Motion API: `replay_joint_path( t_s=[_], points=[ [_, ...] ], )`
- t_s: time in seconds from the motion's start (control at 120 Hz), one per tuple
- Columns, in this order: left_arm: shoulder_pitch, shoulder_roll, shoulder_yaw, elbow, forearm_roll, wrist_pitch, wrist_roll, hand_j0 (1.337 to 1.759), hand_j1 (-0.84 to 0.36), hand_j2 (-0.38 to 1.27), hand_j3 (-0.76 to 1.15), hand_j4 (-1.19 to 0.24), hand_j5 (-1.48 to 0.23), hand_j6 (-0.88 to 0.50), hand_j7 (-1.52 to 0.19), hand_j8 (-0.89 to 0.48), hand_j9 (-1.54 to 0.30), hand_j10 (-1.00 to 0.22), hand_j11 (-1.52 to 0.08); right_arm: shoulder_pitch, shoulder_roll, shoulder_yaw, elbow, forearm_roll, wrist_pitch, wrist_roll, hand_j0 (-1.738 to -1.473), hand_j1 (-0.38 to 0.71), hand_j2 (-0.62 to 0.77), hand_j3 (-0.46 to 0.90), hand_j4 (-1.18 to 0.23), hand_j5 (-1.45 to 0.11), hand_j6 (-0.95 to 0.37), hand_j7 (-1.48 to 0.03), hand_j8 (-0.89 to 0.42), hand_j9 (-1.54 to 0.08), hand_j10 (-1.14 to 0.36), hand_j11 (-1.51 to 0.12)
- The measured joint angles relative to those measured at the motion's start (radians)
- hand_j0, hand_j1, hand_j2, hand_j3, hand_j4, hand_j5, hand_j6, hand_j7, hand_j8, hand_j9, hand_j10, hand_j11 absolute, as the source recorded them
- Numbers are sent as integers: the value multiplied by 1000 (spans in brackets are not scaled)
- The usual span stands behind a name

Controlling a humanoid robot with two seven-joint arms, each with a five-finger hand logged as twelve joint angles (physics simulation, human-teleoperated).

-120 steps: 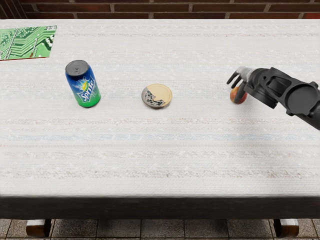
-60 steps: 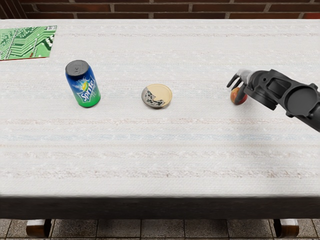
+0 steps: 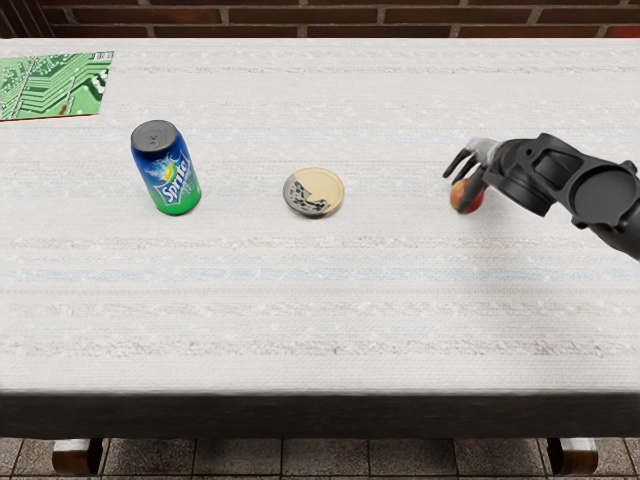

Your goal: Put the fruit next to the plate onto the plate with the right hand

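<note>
Here right hand [image 3: 488, 166] grips the round fruit [image 3: 464, 198].

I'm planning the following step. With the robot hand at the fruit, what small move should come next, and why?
Probably carry the fruit a little leftward toward the plate: the right robot hand looks curled around it, and the plate sits apart, well off to its left.

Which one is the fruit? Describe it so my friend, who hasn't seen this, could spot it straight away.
Look at the right side of the white table, where a dark arm comes in. At the right hand, partly hidden by it, is the fruit: small, round, orange-red. The plate is flat and pale, the can tall and green.
</note>
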State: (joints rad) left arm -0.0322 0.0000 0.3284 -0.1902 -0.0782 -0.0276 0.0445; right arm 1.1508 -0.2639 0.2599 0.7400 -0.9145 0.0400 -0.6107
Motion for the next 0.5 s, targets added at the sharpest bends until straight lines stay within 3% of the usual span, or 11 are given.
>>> replay_joint_path(
  t_s=[0.267, 0.5],
  points=[
    [0, 0, 0, 0, 0, 0, 0, 1658, 71, 46, 0, -232, -301, -232, -301, -232, -301, -232, -301, 30, -3, 9, 29, 14, 0, 0, -1658, 251, 192, 0, -569, -761, -561, -750, -387, -757, -487, -760],
    [1, 0, 0, 0, 0, 0, 0, 1658, 71, 46, 0, -232, -301, -232, -301, -232, -301, -232, -301, 46, -9, 55, 120, 17, 2, 0, -1658, 255, 213, 0, -571, -767, -567, -755, -393, -759, -485, -760]
  ],
)
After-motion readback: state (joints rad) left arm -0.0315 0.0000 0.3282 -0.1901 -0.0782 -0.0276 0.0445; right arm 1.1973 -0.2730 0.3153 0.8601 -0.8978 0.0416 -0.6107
